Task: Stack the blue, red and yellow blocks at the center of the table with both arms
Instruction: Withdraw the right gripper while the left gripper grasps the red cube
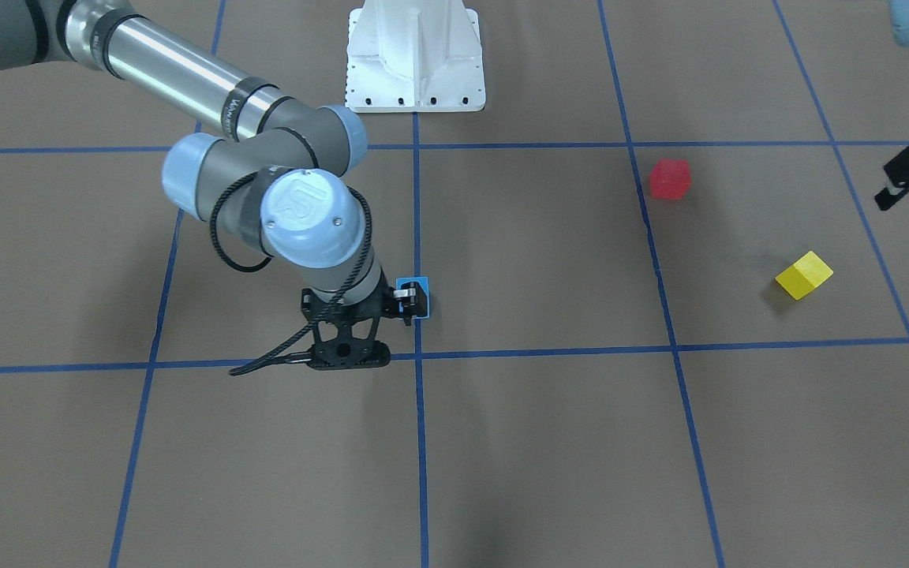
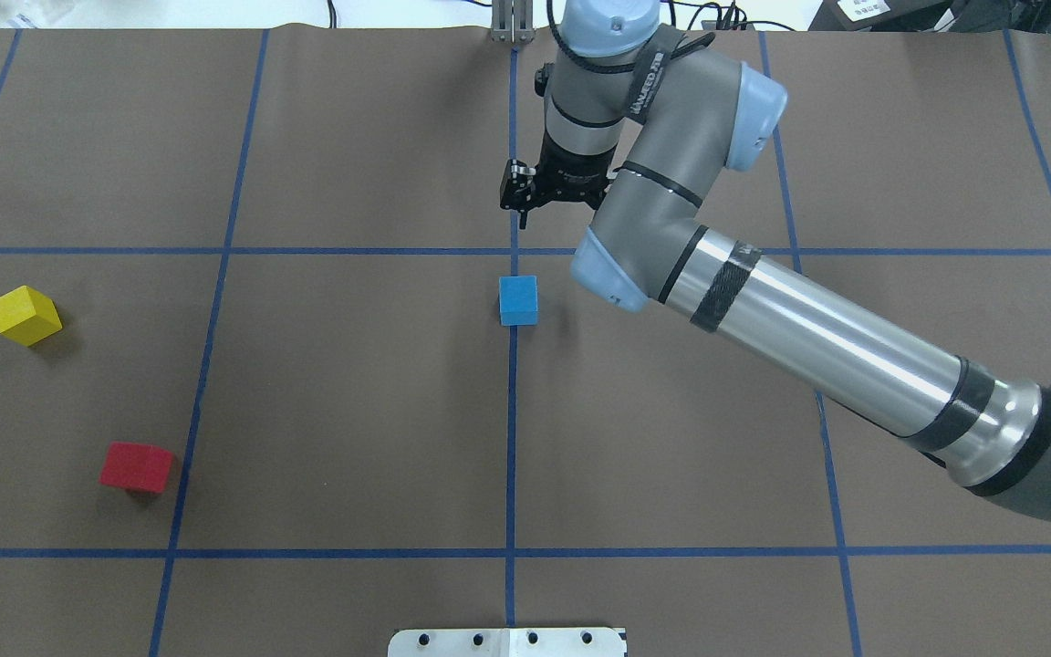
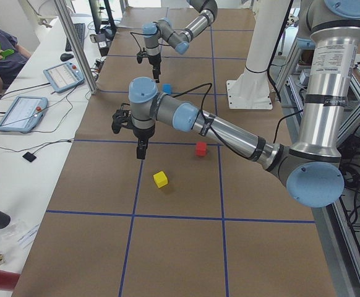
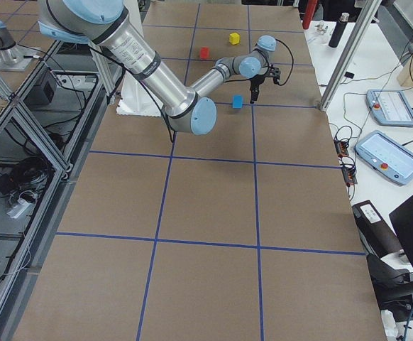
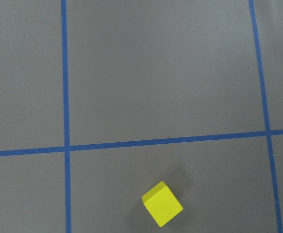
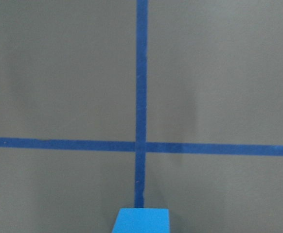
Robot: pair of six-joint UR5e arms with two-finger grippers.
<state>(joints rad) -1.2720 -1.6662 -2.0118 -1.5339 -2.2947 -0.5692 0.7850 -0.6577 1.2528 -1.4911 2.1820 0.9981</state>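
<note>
Matte and sharp-edged, the blue block (image 2: pixel 518 300) sits alone on the flat brown table (image 2: pixel 352 411). It straddles the centre tape line (image 2: pixel 512 438) just on the robot's side of a crossing. Well apart from it, on the robot's left, lie the red block (image 2: pixel 136 467) and the yellow block (image 2: pixel 25 315), equal cubes, the yellow one turned askew to the grid. Beyond the blue block the right gripper (image 2: pixel 522 208) hangs over the table, clear of it; its jaws are wide open. Near the yellow block hovers the left gripper (image 3: pixel 141 150), with nothing visible in it and its jaws equally wide open. One smooth pale blue joint cap (image 1: pixel 304 207) bears an embossed logo, and the lettering on the black arm bands (image 2: pixel 726 278) is too small to read
</note>
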